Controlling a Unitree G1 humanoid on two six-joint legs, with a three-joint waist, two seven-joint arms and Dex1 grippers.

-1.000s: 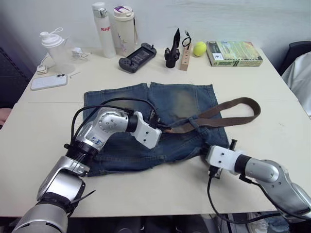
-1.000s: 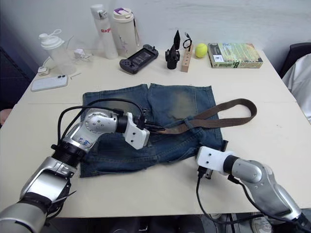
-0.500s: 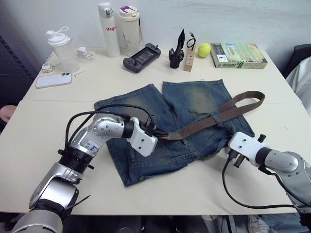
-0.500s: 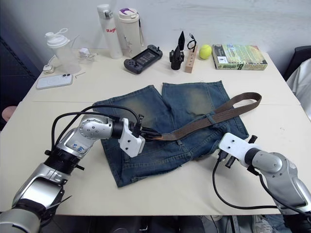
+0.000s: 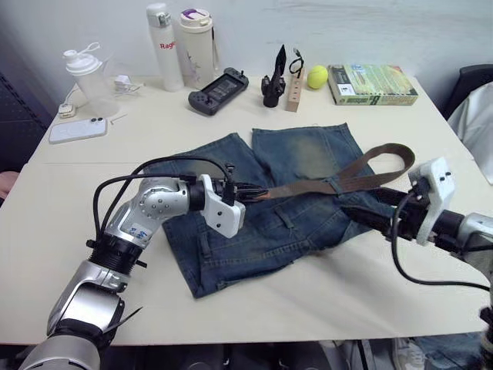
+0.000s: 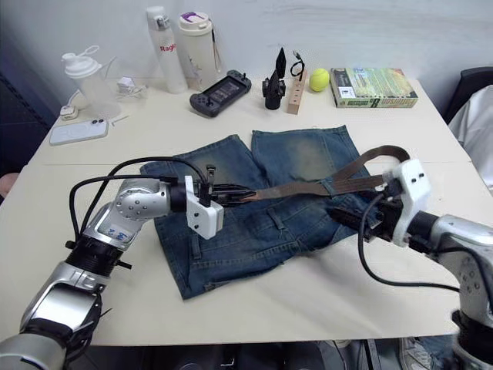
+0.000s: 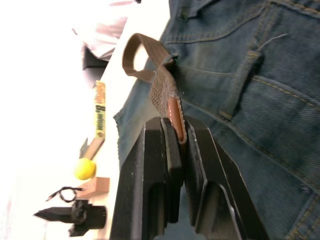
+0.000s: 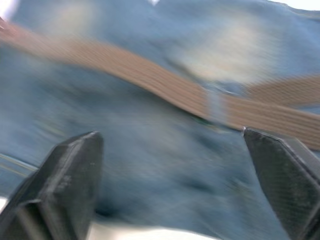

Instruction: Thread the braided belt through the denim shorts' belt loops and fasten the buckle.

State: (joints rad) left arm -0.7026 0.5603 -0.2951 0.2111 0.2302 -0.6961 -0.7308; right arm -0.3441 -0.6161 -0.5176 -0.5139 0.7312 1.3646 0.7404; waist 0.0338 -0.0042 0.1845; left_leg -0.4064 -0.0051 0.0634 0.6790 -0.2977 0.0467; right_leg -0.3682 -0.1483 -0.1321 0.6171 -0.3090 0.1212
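Left claw (image 7: 175, 145): clamped tight on the tan tip of the braided belt (image 5: 323, 185), flat between both pads, held just above the denim shorts (image 5: 262, 223). Right claw (image 5: 370, 212): spread wide, holding nothing, fingers aimed at the shorts' right edge beside the strap. Changes I log over the last second — the shorts have swung round on the table (image 5: 370, 301), from lying square to lying skewed, their near corner now off toward my left; the right arm, which sat low at the near edge of the cloth, has come up and turned to face the waistband; the left arm has barely moved, still holding the tip at about the same spot. Reading: one of the belt loops (image 6: 337, 183) already carries the strap; the remaining loops look unthreaded, so I judge the job early. Belt axis: runs left–right across the shorts, tip pointing to my left, then curls into a loop (image 5: 389, 158) past the right hem. Buckle: I cannot make it out.
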